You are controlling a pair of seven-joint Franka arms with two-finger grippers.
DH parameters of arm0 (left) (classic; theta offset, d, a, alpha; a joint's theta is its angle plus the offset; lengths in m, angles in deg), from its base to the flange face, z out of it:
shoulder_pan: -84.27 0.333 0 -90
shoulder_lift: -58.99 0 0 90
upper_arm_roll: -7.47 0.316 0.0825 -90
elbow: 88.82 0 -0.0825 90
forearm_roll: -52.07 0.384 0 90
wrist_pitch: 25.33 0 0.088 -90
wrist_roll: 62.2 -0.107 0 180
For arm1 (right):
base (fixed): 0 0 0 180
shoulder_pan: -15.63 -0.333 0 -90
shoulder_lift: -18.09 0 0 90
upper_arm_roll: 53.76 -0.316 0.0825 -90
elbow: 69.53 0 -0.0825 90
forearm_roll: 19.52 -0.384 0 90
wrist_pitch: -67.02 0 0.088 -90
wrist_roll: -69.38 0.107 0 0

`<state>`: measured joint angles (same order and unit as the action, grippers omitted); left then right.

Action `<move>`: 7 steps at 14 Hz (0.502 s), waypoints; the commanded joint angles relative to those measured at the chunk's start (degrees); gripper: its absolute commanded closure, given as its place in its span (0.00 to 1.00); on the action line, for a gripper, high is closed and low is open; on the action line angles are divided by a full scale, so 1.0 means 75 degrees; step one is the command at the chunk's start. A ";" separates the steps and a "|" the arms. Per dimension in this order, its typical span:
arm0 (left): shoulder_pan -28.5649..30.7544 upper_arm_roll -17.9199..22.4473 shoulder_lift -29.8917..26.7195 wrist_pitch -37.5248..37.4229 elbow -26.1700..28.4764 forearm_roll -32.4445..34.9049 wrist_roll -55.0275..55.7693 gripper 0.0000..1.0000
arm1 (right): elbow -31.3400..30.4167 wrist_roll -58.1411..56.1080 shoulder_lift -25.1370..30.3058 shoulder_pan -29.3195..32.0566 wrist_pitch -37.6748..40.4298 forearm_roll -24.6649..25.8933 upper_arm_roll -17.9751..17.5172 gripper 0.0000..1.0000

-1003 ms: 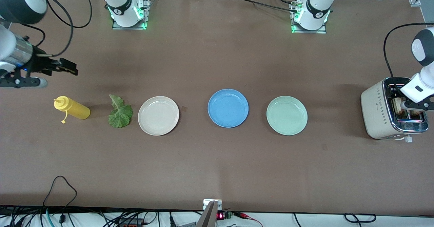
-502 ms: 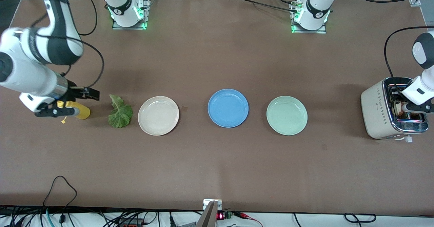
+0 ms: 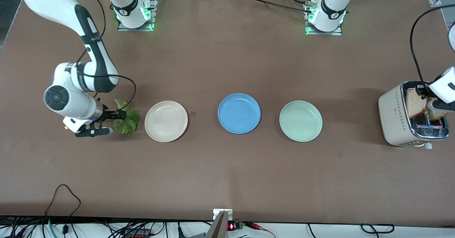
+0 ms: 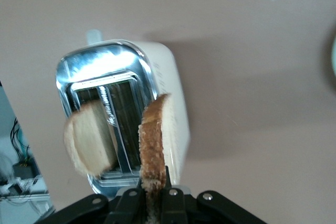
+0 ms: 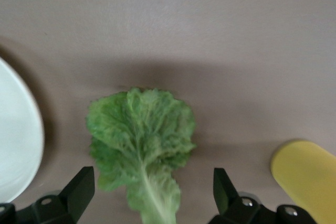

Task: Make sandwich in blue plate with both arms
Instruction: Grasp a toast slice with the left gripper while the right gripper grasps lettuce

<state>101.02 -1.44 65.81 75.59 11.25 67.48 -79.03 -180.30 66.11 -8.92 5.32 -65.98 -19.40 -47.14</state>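
The blue plate (image 3: 239, 113) lies empty mid-table. My left gripper (image 3: 435, 106) is over the toaster (image 3: 394, 114) and is shut on a toast slice (image 3: 416, 102), held partly above the slot. In the left wrist view the gripper (image 4: 155, 199) pinches that slice (image 4: 155, 142) by its crust, and a second slice (image 4: 89, 141) stands in the other slot. My right gripper (image 3: 111, 120) hangs low over the stem end of the green lettuce leaf (image 3: 128, 122). In the right wrist view it (image 5: 152, 191) is open, with a finger on each side of the leaf (image 5: 140, 132).
A cream plate (image 3: 166, 121) lies beside the lettuce and a mint-green plate (image 3: 300, 121) between the blue plate and the toaster. A yellow squeeze bottle (image 5: 304, 178) lies close by the right gripper, mostly hidden under the right arm in the front view.
My right arm swung in from the table end, past the yellow bottle, to the lettuce. My left gripper lifted the toast slice up out of the toaster slot.
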 commanded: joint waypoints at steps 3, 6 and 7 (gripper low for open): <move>-0.0018 -0.1622 0.0273 -0.1959 -0.0898 -0.0505 0.0917 0.98 | -0.1391 -0.0302 0.0098 -0.0277 -0.1753 0.0030 0.0019 0.00; -0.0065 -0.2442 0.0905 -0.1902 -0.0910 -0.1778 0.1282 0.98 | -0.1333 -0.0430 -0.0066 -0.0242 -0.1778 0.0030 0.0031 0.19; -0.0135 -0.2573 0.1209 -0.1785 -0.0921 -0.2458 0.1295 0.98 | -0.1310 -0.0524 -0.0090 -0.0230 -0.1754 0.0019 0.0031 0.52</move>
<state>99.97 -18.16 69.76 62.03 6.07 56.02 -70.25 -190.04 64.00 -9.44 3.38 -78.58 -19.39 -47.04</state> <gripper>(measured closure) 0.916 0.075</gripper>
